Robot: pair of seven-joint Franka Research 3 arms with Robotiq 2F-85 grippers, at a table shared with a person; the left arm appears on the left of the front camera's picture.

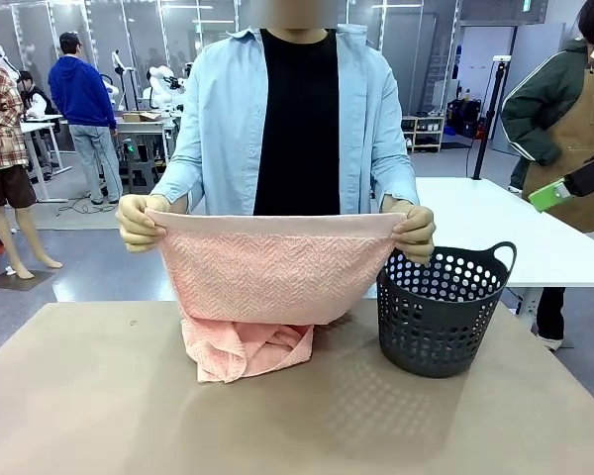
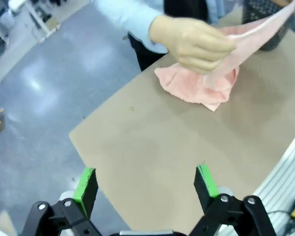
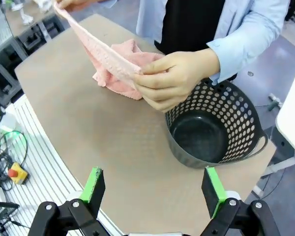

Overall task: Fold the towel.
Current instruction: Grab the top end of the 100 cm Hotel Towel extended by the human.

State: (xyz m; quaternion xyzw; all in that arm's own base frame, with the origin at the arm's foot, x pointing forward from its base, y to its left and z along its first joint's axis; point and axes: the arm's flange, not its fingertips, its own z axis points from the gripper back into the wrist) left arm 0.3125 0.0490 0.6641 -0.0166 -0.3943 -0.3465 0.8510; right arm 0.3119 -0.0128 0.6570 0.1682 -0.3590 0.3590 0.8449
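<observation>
Towel (image 1: 272, 272) hangs stretched between a person's hands (image 1: 139, 223) at the table's (image 1: 99, 396) far side, its lower end bunched on the tabletop near the basket (image 1: 441, 317). No neat fold shows, so folding seems barely begun. Left gripper (image 2: 145, 182) and right gripper (image 3: 155, 187) hover wide open, empty; no writing is readable.

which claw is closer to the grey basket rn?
Right. The right claw is open, high up and off to the right of the basket; the left claw is open at the other end of the table, the towel between it and the basket.
</observation>
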